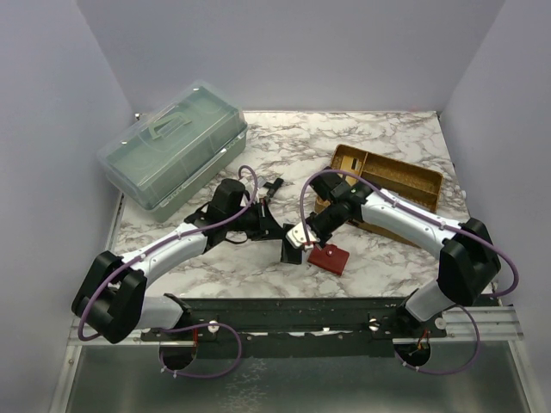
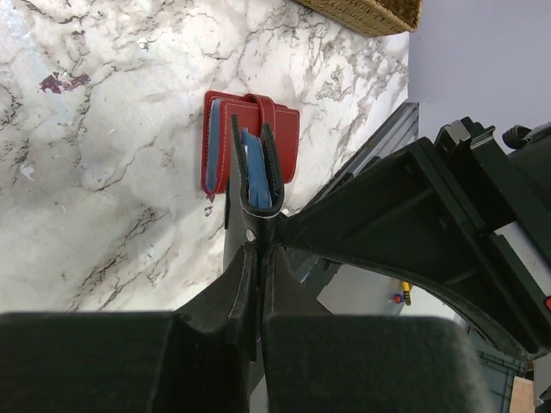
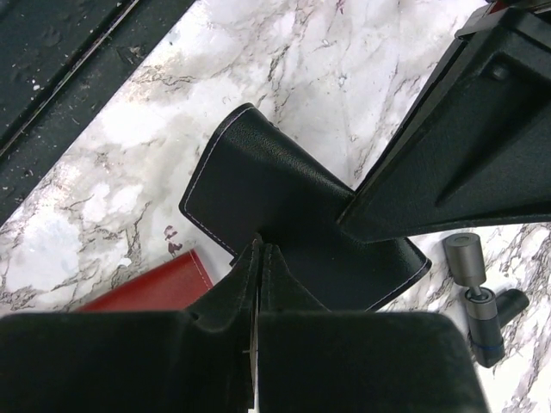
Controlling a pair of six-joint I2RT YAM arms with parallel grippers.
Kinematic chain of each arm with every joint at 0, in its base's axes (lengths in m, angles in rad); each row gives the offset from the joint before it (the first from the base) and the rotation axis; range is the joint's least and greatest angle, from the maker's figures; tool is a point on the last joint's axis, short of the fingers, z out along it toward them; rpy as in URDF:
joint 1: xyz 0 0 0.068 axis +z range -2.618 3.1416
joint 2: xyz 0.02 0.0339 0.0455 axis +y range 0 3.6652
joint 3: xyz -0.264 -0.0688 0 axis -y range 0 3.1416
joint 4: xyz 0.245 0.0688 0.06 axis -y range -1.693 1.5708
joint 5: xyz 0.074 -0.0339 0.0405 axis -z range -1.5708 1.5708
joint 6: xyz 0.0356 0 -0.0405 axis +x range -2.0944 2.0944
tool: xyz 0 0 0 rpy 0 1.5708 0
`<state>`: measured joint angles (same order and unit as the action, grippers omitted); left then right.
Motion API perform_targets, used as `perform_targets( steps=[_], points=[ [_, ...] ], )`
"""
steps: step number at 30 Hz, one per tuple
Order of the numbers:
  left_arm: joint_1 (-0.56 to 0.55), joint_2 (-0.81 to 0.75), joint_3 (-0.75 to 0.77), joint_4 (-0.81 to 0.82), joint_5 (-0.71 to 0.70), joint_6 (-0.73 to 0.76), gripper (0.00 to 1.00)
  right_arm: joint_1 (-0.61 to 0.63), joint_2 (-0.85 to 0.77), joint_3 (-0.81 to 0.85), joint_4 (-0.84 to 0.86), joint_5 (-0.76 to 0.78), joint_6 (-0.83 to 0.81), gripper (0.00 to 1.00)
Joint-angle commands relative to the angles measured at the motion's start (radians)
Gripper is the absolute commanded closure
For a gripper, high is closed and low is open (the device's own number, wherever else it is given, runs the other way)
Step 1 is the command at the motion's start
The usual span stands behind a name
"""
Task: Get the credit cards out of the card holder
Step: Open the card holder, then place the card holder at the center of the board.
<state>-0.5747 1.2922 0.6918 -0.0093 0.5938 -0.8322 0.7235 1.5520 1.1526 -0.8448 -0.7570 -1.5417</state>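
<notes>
My left gripper (image 1: 277, 234) (image 2: 256, 245) is shut on the black card holder (image 1: 289, 248) (image 2: 269, 185) and holds it above the marble table. Seen edge-on in the left wrist view, the holder has blue credit cards (image 2: 254, 176) standing inside it. My right gripper (image 1: 312, 229) (image 3: 260, 248) is shut at the holder's edge (image 3: 258, 189), with the thin pale edge of a card between its fingers. From above, the black card (image 1: 297, 234) holder shows between the two grippers. A red wallet (image 1: 330, 257) (image 2: 288, 138) (image 3: 159, 288) lies on the table just below them.
A translucent green lidded box (image 1: 172, 142) stands at the back left. A wicker tray (image 1: 392, 176) is at the back right, behind the right arm. A small black part (image 1: 274, 185) and a metal-tipped tool (image 3: 475, 288) lie on the marble. A black rail (image 1: 301, 306) runs along the near edge.
</notes>
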Motion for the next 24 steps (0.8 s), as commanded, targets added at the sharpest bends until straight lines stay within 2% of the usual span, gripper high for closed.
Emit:
perform_targets(
  steps=[1, 18, 21, 24],
  points=[
    [0.011, -0.024, 0.007, 0.022, 0.002, 0.013, 1.0, 0.007, -0.015, -0.023, -0.057, 0.046, 0.049, 1.0],
    [0.101, -0.073, -0.073, 0.04, 0.077, 0.01, 1.0, 0.007, -0.101, -0.166, -0.022, 0.068, 0.164, 1.0],
    [0.105, -0.066, -0.09, 0.042, 0.078, 0.012, 1.0, 0.006, -0.092, -0.168, 0.027, 0.076, 0.258, 1.0],
    [0.112, -0.064, -0.099, 0.025, 0.044, 0.012, 1.0, 0.005, -0.088, -0.141, 0.091, 0.041, 0.44, 0.99]
  ],
)
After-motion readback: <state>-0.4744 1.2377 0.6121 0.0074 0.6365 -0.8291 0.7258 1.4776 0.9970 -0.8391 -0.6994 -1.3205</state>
